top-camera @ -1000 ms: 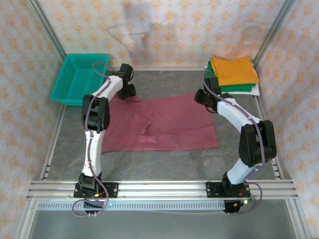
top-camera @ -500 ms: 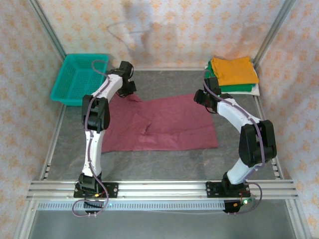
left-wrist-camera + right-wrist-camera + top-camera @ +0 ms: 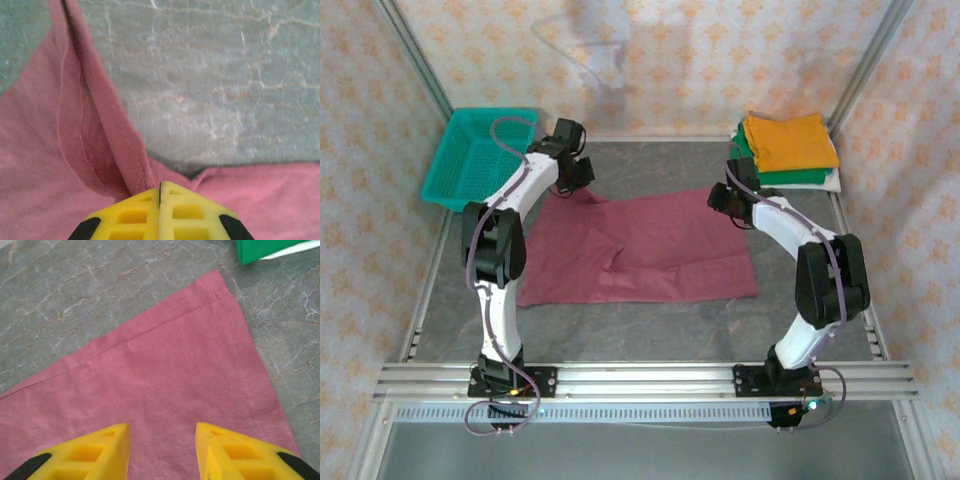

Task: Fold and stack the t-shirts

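The maroon t-shirt (image 3: pixel 640 248) lies spread on the grey table, plain side up, with a crease near its middle. My left gripper (image 3: pixel 576 178) is at the shirt's far left corner. In the left wrist view its yellow fingers (image 3: pixel 135 215) are pressed together on a raised fold of the maroon cloth (image 3: pixel 107 145). My right gripper (image 3: pixel 727 200) hovers open over the shirt's far right corner (image 3: pixel 220 295), with flat cloth between its fingers (image 3: pixel 100 450). The folded orange tee (image 3: pixel 788 140) tops a green tee (image 3: pixel 802 177) and a white tee (image 3: pixel 833 183) at the back right.
A teal mesh basket (image 3: pixel 478 155) sits at the back left, beside the left arm. Metal frame posts and patterned walls close in the table. Bare grey table (image 3: pixel 640 320) lies between the shirt and the front rail.
The left arm's elbow has swung out to the left and its gripper has shifted slightly farther back, tugging the shirt's corner. The right arm has barely moved.
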Available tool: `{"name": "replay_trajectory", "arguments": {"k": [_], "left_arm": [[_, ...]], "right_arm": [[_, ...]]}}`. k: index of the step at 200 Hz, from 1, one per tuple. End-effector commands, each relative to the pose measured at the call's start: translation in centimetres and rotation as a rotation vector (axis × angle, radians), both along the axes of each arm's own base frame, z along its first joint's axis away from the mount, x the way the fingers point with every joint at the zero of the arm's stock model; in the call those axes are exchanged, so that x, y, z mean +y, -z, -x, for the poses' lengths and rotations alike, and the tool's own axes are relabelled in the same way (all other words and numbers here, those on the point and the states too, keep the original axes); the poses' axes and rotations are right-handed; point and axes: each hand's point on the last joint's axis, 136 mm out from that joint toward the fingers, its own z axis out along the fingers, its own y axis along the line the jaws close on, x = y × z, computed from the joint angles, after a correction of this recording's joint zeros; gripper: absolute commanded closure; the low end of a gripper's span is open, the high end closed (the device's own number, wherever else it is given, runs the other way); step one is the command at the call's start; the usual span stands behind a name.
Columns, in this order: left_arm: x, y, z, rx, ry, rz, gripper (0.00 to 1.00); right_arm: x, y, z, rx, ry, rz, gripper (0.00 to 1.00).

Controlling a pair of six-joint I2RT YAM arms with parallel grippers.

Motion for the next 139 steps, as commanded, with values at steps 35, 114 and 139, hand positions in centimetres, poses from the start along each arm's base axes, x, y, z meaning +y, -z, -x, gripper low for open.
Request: {"name": "replay_trajectory", "arguments": {"k": [35, 114, 139], "left_arm": [[0.4, -4.6, 2.8, -0.11, -0.032, 0.026, 1.0], [1.6, -2.8, 4.9, -0.105, -0.083, -0.013, 1.0], [1.9, -2.2, 4.7, -0.101, -0.085, -0.027, 1.0]], "right_arm": [[-2.7, 0.1, -2.4, 0.032, 0.081, -0.052, 0.57], [-3.8, 3.8, -8.3, 0.108, 0.093, 0.022, 0.5], [-4.6, 5.0, -9.8, 0.158, 0.108, 0.09, 0.49]]}}
